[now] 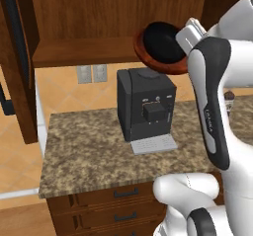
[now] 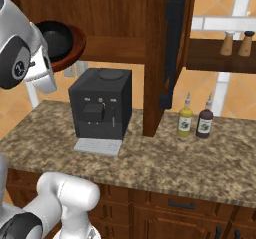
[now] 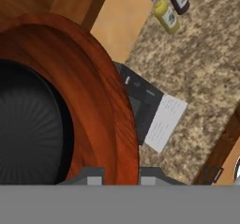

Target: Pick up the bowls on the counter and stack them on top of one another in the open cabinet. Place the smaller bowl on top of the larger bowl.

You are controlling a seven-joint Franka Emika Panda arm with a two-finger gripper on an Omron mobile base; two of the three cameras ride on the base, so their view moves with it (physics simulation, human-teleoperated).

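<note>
The smaller bowl [image 2: 56, 39] sits inside the larger bowl [image 2: 75, 50] above the coffee machine [image 2: 100, 103].

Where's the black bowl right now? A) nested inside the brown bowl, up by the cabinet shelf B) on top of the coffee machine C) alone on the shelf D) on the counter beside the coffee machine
A: the black bowl sits inside the brown bowl, held at the shelf's edge above the coffee machine.
</note>
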